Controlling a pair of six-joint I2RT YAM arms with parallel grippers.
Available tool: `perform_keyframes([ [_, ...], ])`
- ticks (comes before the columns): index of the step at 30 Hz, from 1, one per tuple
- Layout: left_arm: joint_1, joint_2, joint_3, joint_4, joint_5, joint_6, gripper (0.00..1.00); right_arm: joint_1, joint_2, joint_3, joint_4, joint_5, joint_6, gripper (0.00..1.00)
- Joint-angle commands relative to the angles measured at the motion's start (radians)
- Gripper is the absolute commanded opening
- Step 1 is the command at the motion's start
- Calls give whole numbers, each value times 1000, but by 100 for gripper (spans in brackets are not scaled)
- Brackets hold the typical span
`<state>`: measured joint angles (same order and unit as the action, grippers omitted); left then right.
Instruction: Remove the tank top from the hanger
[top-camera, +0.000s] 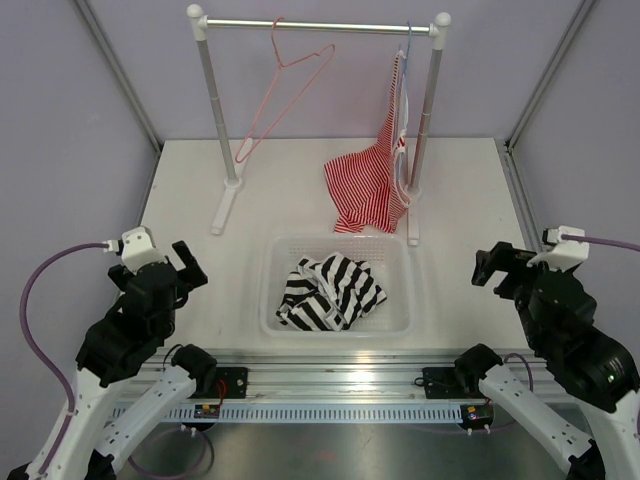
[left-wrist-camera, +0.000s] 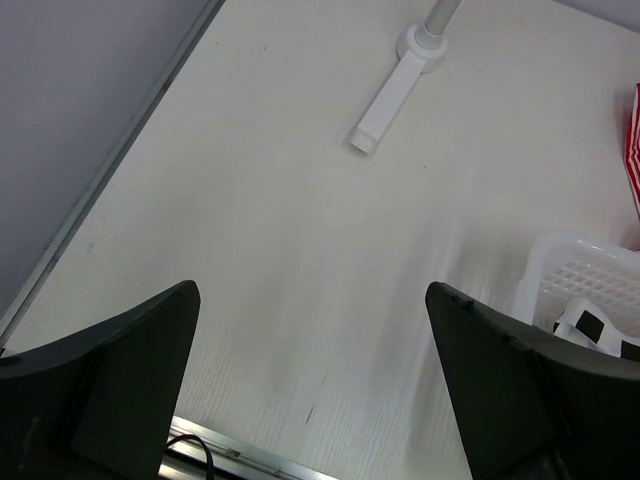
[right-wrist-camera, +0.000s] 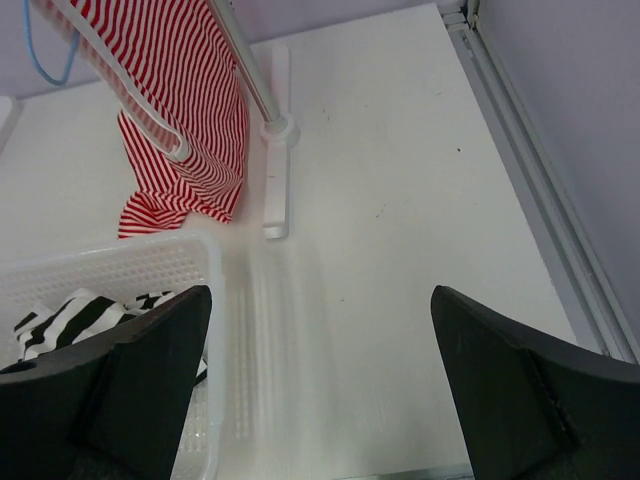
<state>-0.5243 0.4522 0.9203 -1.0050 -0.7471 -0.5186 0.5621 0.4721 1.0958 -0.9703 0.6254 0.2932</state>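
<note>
Two garments are in view. The black-and-white striped tank top (top-camera: 330, 292) lies crumpled inside the white perforated basket (top-camera: 340, 238). The basket sits at the middle of the counter's (top-camera: 470, 190) near edge, between the two arms. The pink wire hanger (top-camera: 289, 100) hangs tilted, with no garment on it, from the rail of the white clothes rack (top-camera: 320, 25) by the far edge. It is toward the rail's left end, well apart from the tank top.

At the rail's right end a pale blue hanger (top-camera: 408, 40) carries a red-and-white thin-striped top (top-camera: 372, 185). Its hem pools on the counter just behind the basket, beside the rack's right post.

The left gripper (top-camera: 190, 262) hovers over the near-left part of the counter, fingers spread wide and grasping nothing. Its wrist view shows bare surface between the pads and a corner of the basket at the right. The right gripper (top-camera: 488, 268) hovers over the near-right part, likewise released. Its wrist view shows the basket's edge and the tank top at lower left.
</note>
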Motion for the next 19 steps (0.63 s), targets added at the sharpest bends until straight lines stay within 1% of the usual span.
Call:
perform_keyframes([
  [1, 1, 11, -11, 75, 6, 23, 99, -4, -56, 38, 2, -15, -43, 99],
  [5, 4, 13, -6, 65, -26, 6, 99, -5, -63, 36, 16, 2, -72, 100],
  [11, 30, 0, -18, 95, 8, 37, 99, -5, -12, 24, 36, 2, -83, 99],
  [19, 50, 11, -23, 105, 23, 51, 99, -5, -7, -1, 59, 5, -72, 99],
])
